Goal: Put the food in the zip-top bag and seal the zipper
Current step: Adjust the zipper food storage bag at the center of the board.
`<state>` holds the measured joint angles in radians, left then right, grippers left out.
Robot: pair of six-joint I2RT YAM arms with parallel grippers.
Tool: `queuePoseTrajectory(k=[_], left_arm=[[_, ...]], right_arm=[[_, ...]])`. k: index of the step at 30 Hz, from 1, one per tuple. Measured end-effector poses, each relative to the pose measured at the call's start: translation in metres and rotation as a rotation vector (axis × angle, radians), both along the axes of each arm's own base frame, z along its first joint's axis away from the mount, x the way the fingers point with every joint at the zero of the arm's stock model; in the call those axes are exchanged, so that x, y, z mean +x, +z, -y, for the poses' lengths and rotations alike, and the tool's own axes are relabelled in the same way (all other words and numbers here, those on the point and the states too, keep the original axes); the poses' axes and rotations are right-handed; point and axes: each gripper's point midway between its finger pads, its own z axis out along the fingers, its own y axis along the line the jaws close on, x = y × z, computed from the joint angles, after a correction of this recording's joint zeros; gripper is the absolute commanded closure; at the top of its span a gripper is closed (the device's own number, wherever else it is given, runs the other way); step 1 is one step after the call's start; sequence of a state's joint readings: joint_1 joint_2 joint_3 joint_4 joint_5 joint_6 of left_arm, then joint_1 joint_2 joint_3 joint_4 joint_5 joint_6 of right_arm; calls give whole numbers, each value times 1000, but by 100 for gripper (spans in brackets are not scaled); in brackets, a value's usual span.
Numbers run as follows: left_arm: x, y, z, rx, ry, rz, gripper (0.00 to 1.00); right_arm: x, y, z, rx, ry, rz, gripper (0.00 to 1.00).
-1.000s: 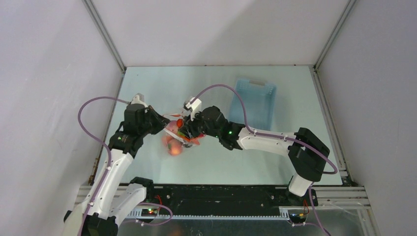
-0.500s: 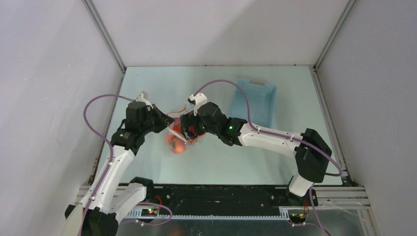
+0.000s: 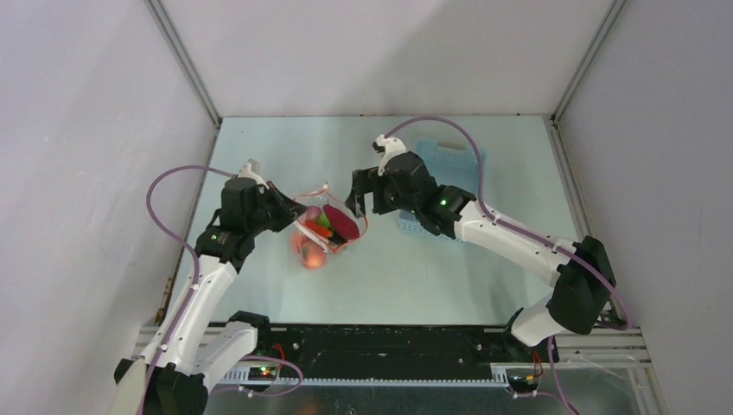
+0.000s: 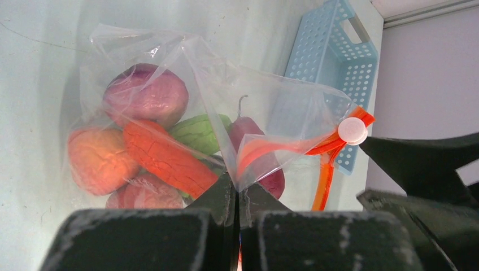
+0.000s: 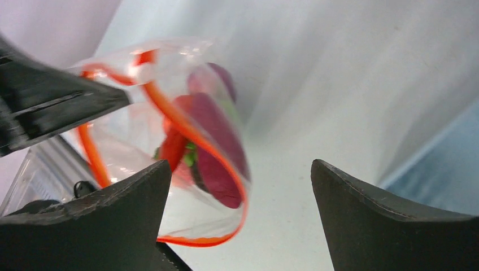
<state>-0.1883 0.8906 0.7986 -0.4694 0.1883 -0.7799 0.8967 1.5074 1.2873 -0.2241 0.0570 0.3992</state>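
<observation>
The clear zip-top bag (image 3: 324,226) hangs off the table with its mouth gaping toward the right. My left gripper (image 4: 237,192) is shut on a pinch of the bag's plastic near the mouth. The food is inside: a purple piece (image 4: 146,95), a peach one (image 4: 99,159), an orange-red one (image 4: 166,158), a green one (image 4: 197,132) and a dark red one (image 4: 248,132). The red-orange zipper (image 5: 186,132) loops open around the mouth, with a white slider (image 4: 352,130) at one end. My right gripper (image 5: 240,165) is open just right of the mouth, holding nothing.
The light-blue perforated basket (image 3: 458,173) lies at the back right, behind my right arm. Grey walls close off the table on the left, right and far sides. My left gripper (image 3: 290,210) and right gripper (image 3: 359,201) face each other across the bag.
My right gripper has opened, let go of the dark red piece inside the bag and drawn back to the right. The left gripper keeps its hold and has hardly moved.
</observation>
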Motion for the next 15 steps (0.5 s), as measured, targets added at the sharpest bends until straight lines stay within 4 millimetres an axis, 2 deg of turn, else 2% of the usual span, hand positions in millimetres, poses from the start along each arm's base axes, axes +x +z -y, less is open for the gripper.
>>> queuePoseTrajectory(k=[4, 8, 10, 11, 12, 13, 15], left_arm=[[2, 3, 0, -7, 5, 10, 100], [3, 1, 1, -7, 4, 4, 100], [4, -2, 2, -9, -1, -8, 100], [4, -3, 2, -10, -2, -11, 100], [4, -4, 3, -13, -5, -11, 100], [4, -5, 4, -19, -7, -11, 100], [4, -7, 6, -26, -14, -13, 100]], right_arm=[[11, -19, 18, -36, -64, -73, 16], [3, -38, 9, -56, -42, -128, 30], [-4, -49, 1, -63, -14, -161, 42], [-6, -53, -2, -67, -6, -171, 56], [-8, -57, -5, -71, 3, -182, 65], [-11, -60, -8, -72, 14, -192, 81], [-15, -64, -13, -67, 33, -208, 99]])
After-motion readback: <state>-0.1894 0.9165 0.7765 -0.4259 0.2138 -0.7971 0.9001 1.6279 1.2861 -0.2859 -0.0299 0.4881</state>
